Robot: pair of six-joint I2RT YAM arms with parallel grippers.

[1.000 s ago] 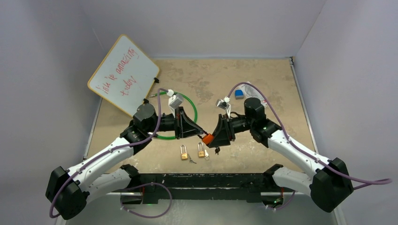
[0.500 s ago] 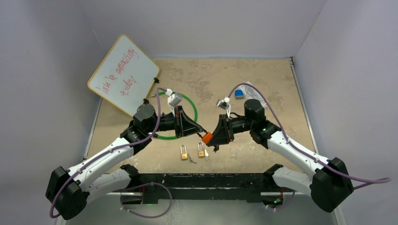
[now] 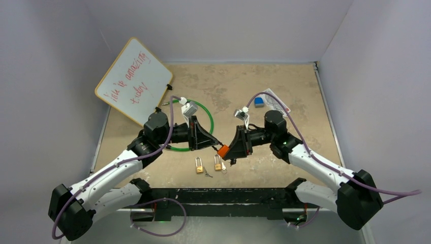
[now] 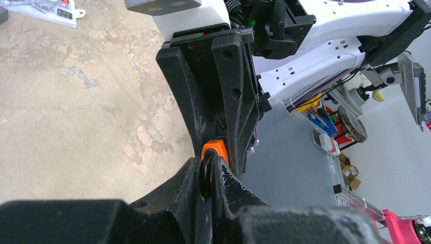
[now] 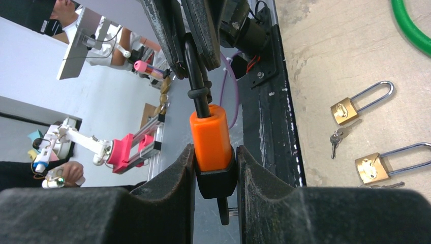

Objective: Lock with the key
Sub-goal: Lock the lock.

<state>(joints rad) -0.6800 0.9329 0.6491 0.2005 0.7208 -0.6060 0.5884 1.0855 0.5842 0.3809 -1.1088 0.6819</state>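
Observation:
An orange padlock with a black base hangs in the air between my two grippers, above the table's near middle. My right gripper is shut on the padlock's body. A black key sticks out of the base below the fingers. My left gripper is shut on the padlock's black shackle; the orange body shows just beyond its fingertips. In the right wrist view the shackle runs up into the left fingers. In the top view the left gripper and the right gripper meet tip to tip.
Two brass padlocks with small keys lie on the table just below the grippers. A green cable loop lies under the left arm. A whiteboard leans at the far left. A blue item sits at the back.
Both grippers and the orange padlock have shifted slightly to the left. The right gripper has closed on the padlock's body.

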